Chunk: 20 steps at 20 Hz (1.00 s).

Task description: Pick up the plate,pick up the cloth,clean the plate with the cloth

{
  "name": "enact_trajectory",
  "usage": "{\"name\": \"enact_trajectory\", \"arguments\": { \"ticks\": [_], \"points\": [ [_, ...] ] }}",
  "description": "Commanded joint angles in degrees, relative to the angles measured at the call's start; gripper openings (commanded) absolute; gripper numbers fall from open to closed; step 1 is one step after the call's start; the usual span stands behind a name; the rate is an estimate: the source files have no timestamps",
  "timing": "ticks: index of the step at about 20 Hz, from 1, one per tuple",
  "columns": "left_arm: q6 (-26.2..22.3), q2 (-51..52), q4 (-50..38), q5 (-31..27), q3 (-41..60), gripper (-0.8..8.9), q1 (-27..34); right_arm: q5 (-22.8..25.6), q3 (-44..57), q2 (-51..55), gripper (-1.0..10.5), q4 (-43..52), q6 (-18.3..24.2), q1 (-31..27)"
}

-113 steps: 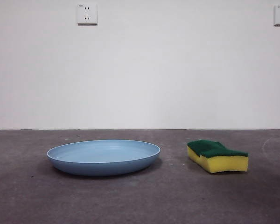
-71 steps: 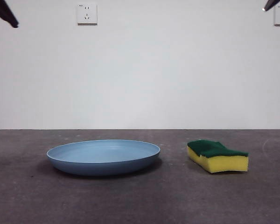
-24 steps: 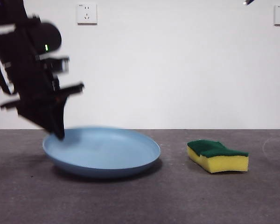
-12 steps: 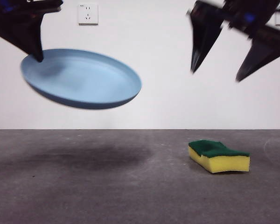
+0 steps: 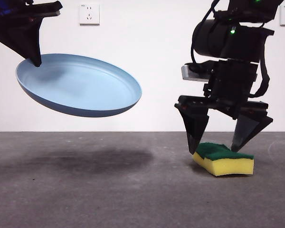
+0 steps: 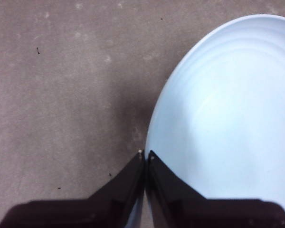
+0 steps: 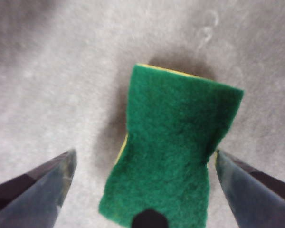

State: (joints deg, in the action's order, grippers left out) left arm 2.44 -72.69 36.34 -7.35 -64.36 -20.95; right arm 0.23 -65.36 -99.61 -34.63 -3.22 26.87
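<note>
Left pincer [image 5: 36, 61] clenched on rim of plate [image 5: 80, 85] at its 9 o'clock edge in front view. Plate held clear of bench [image 5: 109, 190], tilted, gripped side higher, hollow facing the camera. Dark shadow cast on bench beneath it. In left wrist view, left pincer [image 6: 146, 154] pinched together over plate [image 6: 228, 118] rim, one jaw inside, one outside.

Right pincer [image 5: 221, 145] released, jaws spread wide, straddling cloth [image 5: 223, 159]; tips level with green top layer, one at 9 o'clock side, other at 3 o'clock side. Cloth flat on bench, green face up, yellow foam beneath. In right wrist view, cloth [image 7: 173, 142] between tips of right pincer [image 7: 145, 166]; contact not determinable.
</note>
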Motion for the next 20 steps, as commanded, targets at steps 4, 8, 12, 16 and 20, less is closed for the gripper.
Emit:
{"name": "enact_trajectory", "arguments": {
  "ticks": [4,8,12,16,20],
  "points": [
    [-1.03,-0.09,-0.46,-0.02,0.37,-0.08,-0.11,-0.20,0.04,-0.81,4.3,0.28,1.44,-2.54],
    [-1.03,-0.11,-0.79,0.09,0.37,-0.08,-0.11,-2.03,0.04,-1.70,4.3,0.26,2.10,-3.26],
    [-1.05,-0.15,-0.72,0.09,0.37,-0.08,-0.11,-2.16,0.04,-2.12,3.7,0.42,2.08,-3.13],
    [-1.03,-0.20,-0.68,0.15,0.37,-0.08,-0.11,-1.68,0.07,-2.19,1.5,0.33,2.32,-3.15],
    [-1.03,-0.20,-0.22,0.15,0.37,-0.08,-0.11,-1.68,0.07,-2.64,-0.2,0.17,3.08,-3.02]
  ]
}}
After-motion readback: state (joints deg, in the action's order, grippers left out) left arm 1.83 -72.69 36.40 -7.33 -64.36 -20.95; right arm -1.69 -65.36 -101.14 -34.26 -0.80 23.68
